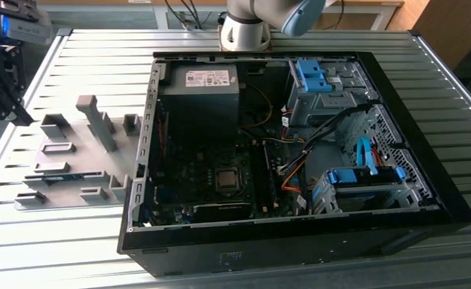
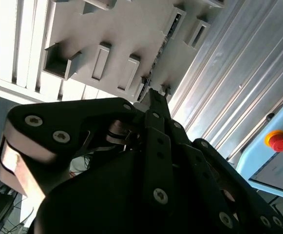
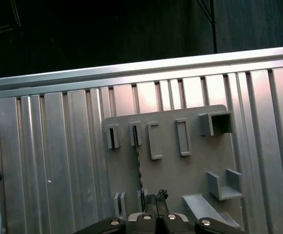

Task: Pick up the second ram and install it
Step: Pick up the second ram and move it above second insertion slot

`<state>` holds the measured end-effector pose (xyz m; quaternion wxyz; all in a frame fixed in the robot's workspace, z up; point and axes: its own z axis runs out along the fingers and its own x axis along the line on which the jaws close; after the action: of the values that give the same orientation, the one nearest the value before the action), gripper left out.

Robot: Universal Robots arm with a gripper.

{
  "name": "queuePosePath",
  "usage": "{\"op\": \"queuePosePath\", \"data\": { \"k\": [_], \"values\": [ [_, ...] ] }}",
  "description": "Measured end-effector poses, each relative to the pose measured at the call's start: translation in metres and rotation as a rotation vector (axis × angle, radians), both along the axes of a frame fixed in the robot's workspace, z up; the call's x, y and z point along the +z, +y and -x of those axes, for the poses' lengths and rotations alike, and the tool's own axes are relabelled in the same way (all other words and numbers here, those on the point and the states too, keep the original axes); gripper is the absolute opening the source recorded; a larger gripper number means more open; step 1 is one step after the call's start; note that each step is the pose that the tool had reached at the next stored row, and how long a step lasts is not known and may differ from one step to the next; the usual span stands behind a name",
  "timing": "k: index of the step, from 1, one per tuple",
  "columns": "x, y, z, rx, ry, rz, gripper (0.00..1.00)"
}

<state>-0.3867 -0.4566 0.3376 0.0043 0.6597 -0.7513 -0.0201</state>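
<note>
Second ram (image 3: 139, 165) in fixture (image 3: 180, 180), near jaws

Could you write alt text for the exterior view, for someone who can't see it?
An open computer case lies on a slatted metal table, motherboard exposed. At the exterior view's left, a gray fixture holds a thin ram. The arm's base stands beyond the case.

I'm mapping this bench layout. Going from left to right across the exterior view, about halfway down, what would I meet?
Gray fixture plate → motherboard's silver socket → orange cables → blue drive caddy → computer case's side wall.
</note>
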Motion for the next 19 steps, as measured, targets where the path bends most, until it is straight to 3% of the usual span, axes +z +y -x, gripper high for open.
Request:
{"op": "queuePosePath", "data": {
  "k": [6, 8, 12, 14, 15, 19],
  "values": [
    [-0.0033, -0.0004, 0.0, 0.023, 0.0027, 0.0024, 0.1],
    [-0.0065, -0.0012, 0.0, 0.036, 0.006, 0.0024, 0.1],
    [-0.0137, -0.0028, 0.002, 0.041, 0.0063, 0.0023, 0.11],
    [-0.0173, -0.0037, 0.003, 0.043, 0.0066, 0.0025, 0.23],
    [-0.0192, -0.0044, 0.003, 0.045, 0.0071, 0.0024, 0.23],
    [-0.0264, -0.0063, 0.004, 0.05, 0.0081, 0.0024, 0.41]
  ]
}}
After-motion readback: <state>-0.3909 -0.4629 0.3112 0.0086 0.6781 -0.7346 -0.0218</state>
